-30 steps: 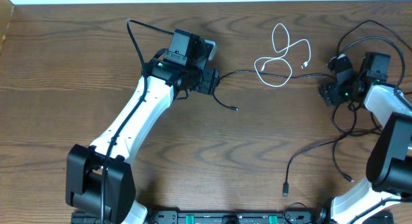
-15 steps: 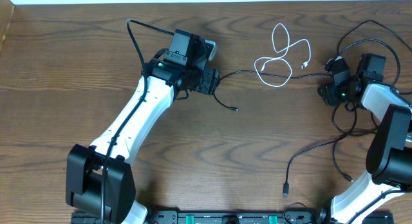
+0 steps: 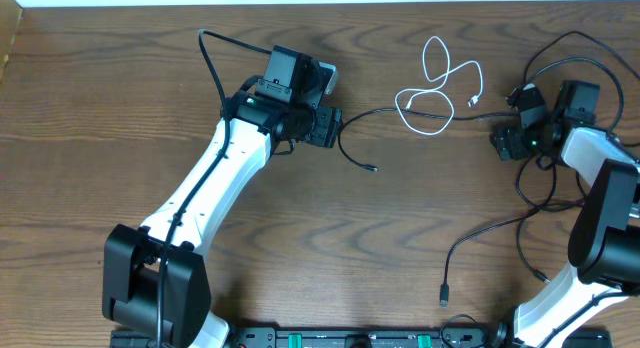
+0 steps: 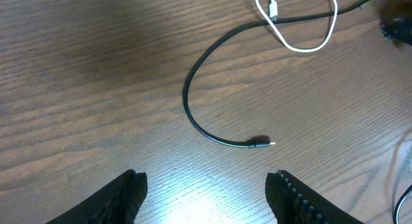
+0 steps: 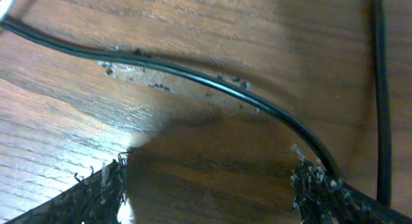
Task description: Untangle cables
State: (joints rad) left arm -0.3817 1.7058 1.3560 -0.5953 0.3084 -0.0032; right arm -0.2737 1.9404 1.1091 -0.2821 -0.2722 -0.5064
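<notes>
My left hand (image 4: 207,182) hangs spread over bare tabletop (image 3: 120,108), fingers wide apart and nothing between them. Just above it in the left wrist view lies the free end of a black cable (image 4: 186,98): it curls in a hook and finishes in a small plug (image 4: 259,143). From that hook it runs to the upper right of the frame, where it crosses the loop of the white cable (image 4: 301,49).

From overhead, the white cable sits in loose coils at upper centre, between the two arms. My right hand (image 5: 209,172) is at the right edge, low over the wood. Its fingers are spread too. A black cable slants across the right wrist view and meets the tip of the right-side finger, but I see nothing pinched. A second black cable (image 3: 446,266) trails across the lower right of the overhead view, with its plug lying apart from the rest.

I judge these cords to be light and limp. They will drag and curl rather than slide as one piece, and a pull on one will likely tow the one it crosses. The plugs look like the only firm parts. I would take the cord just behind the plug, pinch squarely because it is thin, and draw it out slowly
</notes>
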